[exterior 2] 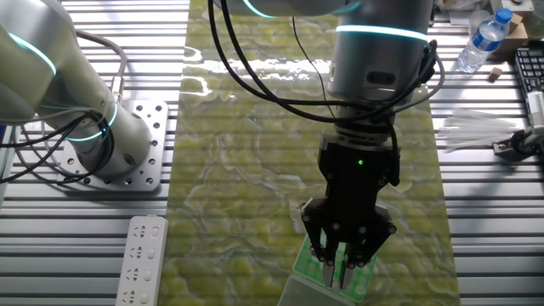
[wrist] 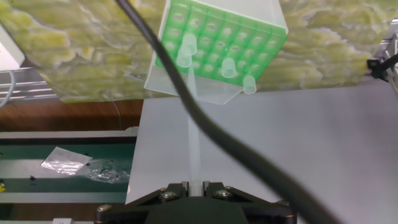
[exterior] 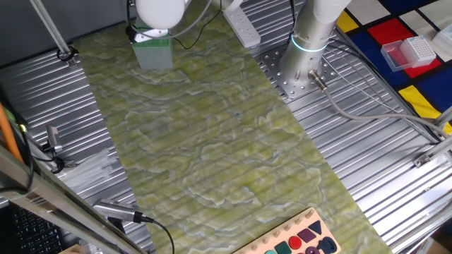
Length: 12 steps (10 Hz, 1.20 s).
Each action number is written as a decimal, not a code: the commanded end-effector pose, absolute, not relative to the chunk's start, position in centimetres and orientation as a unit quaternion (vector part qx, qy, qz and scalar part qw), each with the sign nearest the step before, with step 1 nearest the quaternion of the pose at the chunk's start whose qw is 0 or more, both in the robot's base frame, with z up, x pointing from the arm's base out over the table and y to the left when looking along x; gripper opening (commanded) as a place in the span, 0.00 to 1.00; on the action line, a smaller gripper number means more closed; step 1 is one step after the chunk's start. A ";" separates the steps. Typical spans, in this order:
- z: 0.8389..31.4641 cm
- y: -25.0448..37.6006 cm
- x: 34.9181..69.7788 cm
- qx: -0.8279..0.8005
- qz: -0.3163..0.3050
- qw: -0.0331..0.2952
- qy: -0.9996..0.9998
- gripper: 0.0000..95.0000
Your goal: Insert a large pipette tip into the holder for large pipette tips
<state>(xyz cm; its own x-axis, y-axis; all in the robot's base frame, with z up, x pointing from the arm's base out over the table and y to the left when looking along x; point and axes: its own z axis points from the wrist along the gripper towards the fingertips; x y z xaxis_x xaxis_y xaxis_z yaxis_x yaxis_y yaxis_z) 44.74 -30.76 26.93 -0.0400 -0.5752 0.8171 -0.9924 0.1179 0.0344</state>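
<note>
Closest to the lens in the hand view, the hand (wrist: 193, 186) is pinched shut on the butt end of the large pipette tip (wrist: 194, 134), and the pale cone runs straight out from the fingers toward the holder for large pipette tips (wrist: 217, 53). Its far end hangs over the near-left part of the green grid, close to a tip already seated there; whether the point has entered a hole I cannot tell. A thick black cable (wrist: 205, 124) cuts across the picture and hides part of the shaft.

The other fixed view has the fingers (exterior 2: 330, 270) right above the holder at the edge of the mottled green mat (exterior 2: 246, 170) on the counter.

To do this well, I judge: keep the tip square to the grid, centre the point over one free hole, clear of the seated neighbour, go down slowly, and let go only once the collar rests on the green top.

No brand, label or writing is legible in any view.
</note>
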 end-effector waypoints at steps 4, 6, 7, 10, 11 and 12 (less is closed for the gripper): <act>27.0 -30.8 45.0 0.597 0.297 0.353 -0.657 0.00; 26.9 -30.8 45.0 0.597 0.296 0.354 -0.656 0.00; 26.9 -30.8 45.0 0.596 0.298 0.354 -0.657 0.00; 26.9 -30.8 45.1 0.595 0.299 0.354 -0.656 0.00; 26.9 -30.8 45.2 0.597 0.299 0.355 -0.655 0.00; 27.0 -30.8 45.4 0.597 0.299 0.355 -0.654 0.00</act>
<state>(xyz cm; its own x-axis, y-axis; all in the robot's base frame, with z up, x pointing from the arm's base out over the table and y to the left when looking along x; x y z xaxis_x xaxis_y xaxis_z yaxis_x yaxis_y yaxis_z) 45.42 -30.81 26.94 -0.0340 -0.5697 0.8211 -0.9935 0.1083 0.0340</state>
